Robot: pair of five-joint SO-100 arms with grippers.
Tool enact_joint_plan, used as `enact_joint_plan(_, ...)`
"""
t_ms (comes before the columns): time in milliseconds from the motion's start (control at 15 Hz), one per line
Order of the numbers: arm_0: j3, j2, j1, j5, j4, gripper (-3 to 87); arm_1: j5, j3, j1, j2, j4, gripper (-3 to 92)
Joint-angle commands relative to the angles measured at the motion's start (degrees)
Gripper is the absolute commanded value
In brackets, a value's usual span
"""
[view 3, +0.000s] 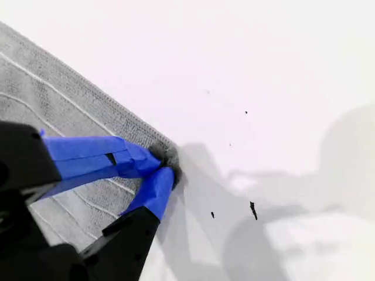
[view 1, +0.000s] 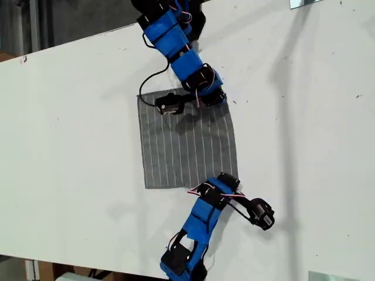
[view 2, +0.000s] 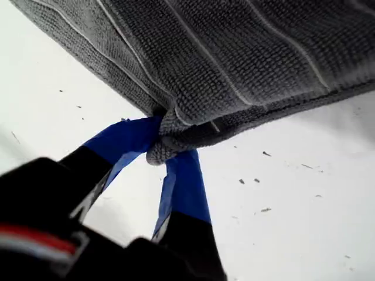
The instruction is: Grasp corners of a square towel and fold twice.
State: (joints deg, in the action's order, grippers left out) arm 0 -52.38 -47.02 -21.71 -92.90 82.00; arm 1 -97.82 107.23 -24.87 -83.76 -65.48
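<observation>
Bright, even overhead light, soft grey arm shadows on the white table (view 1: pixel 70 117), slightly blurred close wrist foregrounds.

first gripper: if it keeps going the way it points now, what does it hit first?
The towel. My first gripper is shut on one of its corners, and the cloth's body spreads directly beyond the fingertips, so further travel would push into fabric, probably bunching it.

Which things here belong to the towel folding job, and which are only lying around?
Belong to the job:
- the towel, flat on the table
- its corner, pinched in my first tool
- another corner, pinched in my second tool

Only lying around:
- the white table
- small dark specks on the table
</observation>
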Motion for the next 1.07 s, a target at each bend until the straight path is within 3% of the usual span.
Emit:
enact_joint_plan(0,3.0,-5.1,0.4,1.7,3.3,-0.1,2.7,-10.7,1.1,-0.2,-5.9,-0.1)
enact_joint_plan(200,3.3,-13.3,2.4,6.0,8.9,-0.1,7.6,-22.9,3.8,-0.3,-15.0,-0.1)
enact_joint_plan(533,0.6,-29.0,13.2,17.1,13.9,-0.1,16.0,-23.9,16.2,-10.0,-21.4,-0.1)
enact_joint_plan(1000,-4.7,-34.8,45.6,38.1,14.3,-0.1,41.5,-26.7,45.7,-18.1,-22.0,-0.1)
